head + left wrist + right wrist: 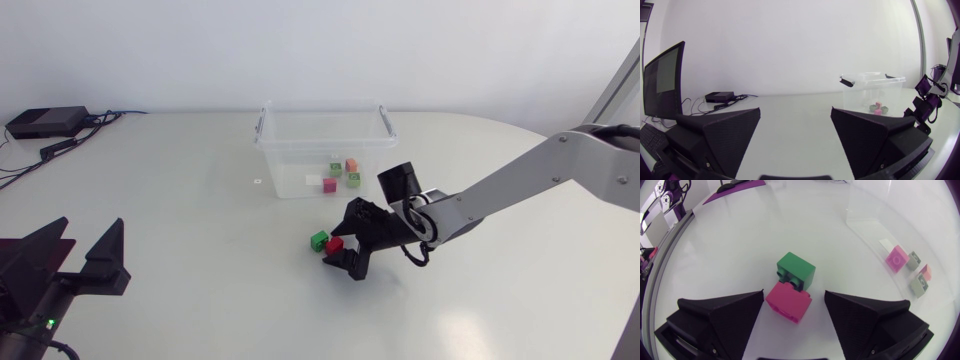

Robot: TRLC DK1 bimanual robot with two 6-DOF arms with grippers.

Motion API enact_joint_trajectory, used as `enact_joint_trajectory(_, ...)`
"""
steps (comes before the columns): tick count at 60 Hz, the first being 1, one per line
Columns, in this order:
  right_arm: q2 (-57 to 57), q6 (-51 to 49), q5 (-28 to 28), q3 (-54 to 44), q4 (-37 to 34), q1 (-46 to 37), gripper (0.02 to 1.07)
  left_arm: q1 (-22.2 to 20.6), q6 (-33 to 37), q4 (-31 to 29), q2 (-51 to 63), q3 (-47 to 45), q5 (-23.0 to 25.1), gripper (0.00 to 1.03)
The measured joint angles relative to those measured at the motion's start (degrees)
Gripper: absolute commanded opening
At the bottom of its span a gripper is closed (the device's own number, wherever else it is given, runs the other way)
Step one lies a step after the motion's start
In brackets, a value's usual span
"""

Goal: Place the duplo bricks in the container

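Note:
A clear plastic container (325,140) stands at the middle back of the table, with several small bricks lying in it, among them a pink one (329,185) and an orange one (351,165). In front of it a red brick (334,244) and a green brick (319,240) lie touching on the table. My right gripper (345,252) is down over the red brick (788,301), which lies between its open fingers; the green brick (796,270) is just ahead. My left gripper (88,252) rests open and empty at the front left, far from the bricks.
A black box (45,122) with cables lies at the back left corner. In the left wrist view the container (872,82) and my right arm (927,102) show across the bare white tabletop.

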Motion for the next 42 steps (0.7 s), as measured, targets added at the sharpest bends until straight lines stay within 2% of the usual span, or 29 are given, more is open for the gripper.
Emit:
enact_joint_trajectory(17, 0.0, -2.3, -0.3, 0.5, -0.7, -0.3, 0.88, 0.0, 0.0, 0.0, 0.0, 0.0, 0.0, 0.99)
enact_joint_trajectory(24, 0.0, -1.6, 1.6, 2.0, -2.9, -0.2, 0.88, 0.0, 0.0, 0.0, 0.0, 0.0, 0.0, 0.99)
enact_joint_trajectory(28, 0.2, -1.4, 2.9, 3.3, -5.0, 0.0, 0.76, 0.0, 0.0, 0.0, 0.0, 0.0, 0.0, 0.99)
enact_joint_trajectory(31, 0.4, -1.2, 3.8, 4.3, -5.7, 0.3, 0.72, 0.0, 0.0, 0.0, 0.0, 0.0, 0.0, 0.99)
enact_joint_trajectory(36, 0.7, -1.2, 4.8, 5.7, -7.0, 1.2, 0.48, 0.0, 0.0, 0.0, 0.0, 0.0, 0.0, 0.99)
enact_joint_trajectory(38, 0.8, -1.2, 4.9, 5.9, -7.1, 1.7, 0.41, 0.0, 0.0, 0.0, 0.0, 0.0, 0.0, 0.99)
enact_joint_trajectory(40, 0.8, -1.2, 5.0, 5.9, -7.2, 2.2, 0.19, 0.0, 0.0, 0.0, 0.0, 0.0, 0.0, 0.99)
enact_joint_trajectory(42, 0.9, -1.4, 5.0, 6.0, -7.3, 2.8, 0.19, 0.0, 0.0, 0.0, 0.0, 0.0, 0.0, 0.99)
